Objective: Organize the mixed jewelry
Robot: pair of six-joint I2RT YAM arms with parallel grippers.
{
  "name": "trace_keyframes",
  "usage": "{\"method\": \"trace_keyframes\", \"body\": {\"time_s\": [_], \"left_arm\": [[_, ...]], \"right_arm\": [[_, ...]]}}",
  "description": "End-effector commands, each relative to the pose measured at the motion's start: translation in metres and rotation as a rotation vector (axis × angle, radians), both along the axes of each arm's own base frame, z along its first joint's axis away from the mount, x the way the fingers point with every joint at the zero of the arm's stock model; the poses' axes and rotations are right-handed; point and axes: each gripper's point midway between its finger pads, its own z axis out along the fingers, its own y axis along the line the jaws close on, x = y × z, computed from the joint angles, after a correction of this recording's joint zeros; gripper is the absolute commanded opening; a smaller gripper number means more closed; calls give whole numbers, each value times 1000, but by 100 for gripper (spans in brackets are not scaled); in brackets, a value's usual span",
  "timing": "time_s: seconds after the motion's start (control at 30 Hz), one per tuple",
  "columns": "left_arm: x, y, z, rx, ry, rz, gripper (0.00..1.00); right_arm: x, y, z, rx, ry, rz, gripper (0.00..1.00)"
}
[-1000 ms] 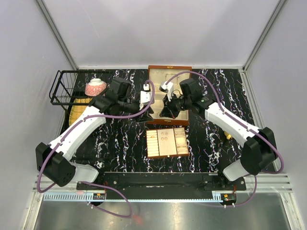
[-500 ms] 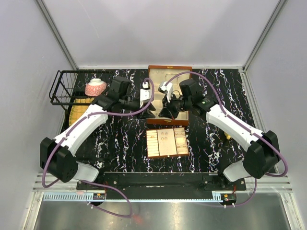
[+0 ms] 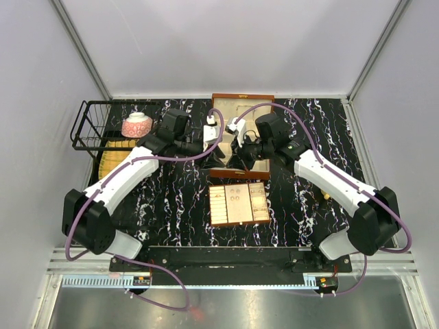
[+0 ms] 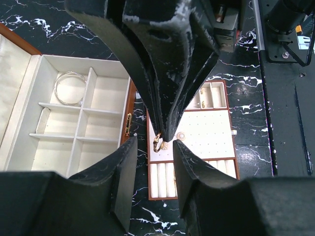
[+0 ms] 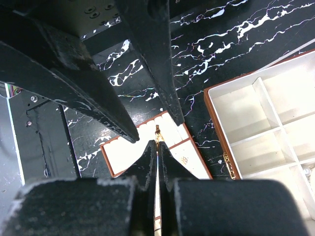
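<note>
ring, gold, pinched in r gripper tips; l gripper part-open, empty.

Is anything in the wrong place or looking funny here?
Only one thing: a tiny gold piece dangles in the air, pinched by the right gripper above the small tray, not lying in any compartment. The bangle sits neatly in the brown box.
</note>
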Motion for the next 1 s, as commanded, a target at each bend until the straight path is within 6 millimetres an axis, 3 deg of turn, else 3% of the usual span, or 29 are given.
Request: {"method": "trace_keyframes", "body": {"time_s": [0.0,0.37,0.97], "left_arm": [[3,-6,15,-59,-37,-42,37],[4,-8,13,-56,-9,-50,24],[3,-8,12,-57,23,-53,16]], "right_arm": [[0,5,26,40,-78,12,0],[-1,5,25,43,-78,12,0],[-2,6,22,39,-74,20,0]]}}
